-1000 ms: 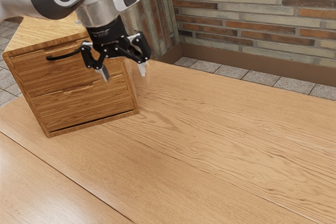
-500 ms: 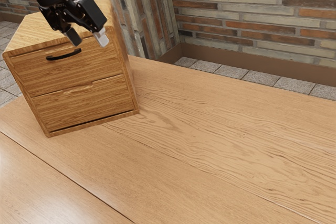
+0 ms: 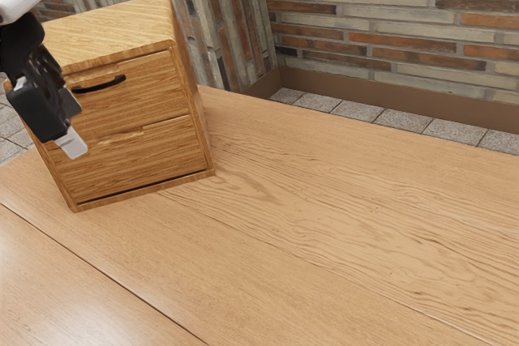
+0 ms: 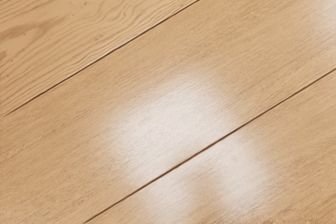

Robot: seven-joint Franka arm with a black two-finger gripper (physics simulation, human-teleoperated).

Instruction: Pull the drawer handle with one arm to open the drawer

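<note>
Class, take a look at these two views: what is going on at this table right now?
A robot arm's black gripper hangs in front of the left part of a wooden cabinet, as the exterior view shows it. It sits lower than the black handle on the top drawer and has not yet taken hold of it. Both drawers look shut. The wrist camera looks at the planks of the wooden table.

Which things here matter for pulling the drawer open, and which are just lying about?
Part of the job:
- black drawer handle
- top drawer, front flush with the cabinet
- wooden cabinet
- gripper, in front of the cabinet's front corner in the exterior view, off the handle

Just there:
- lower drawer
- table
- brick wall
- tiled floor
</note>
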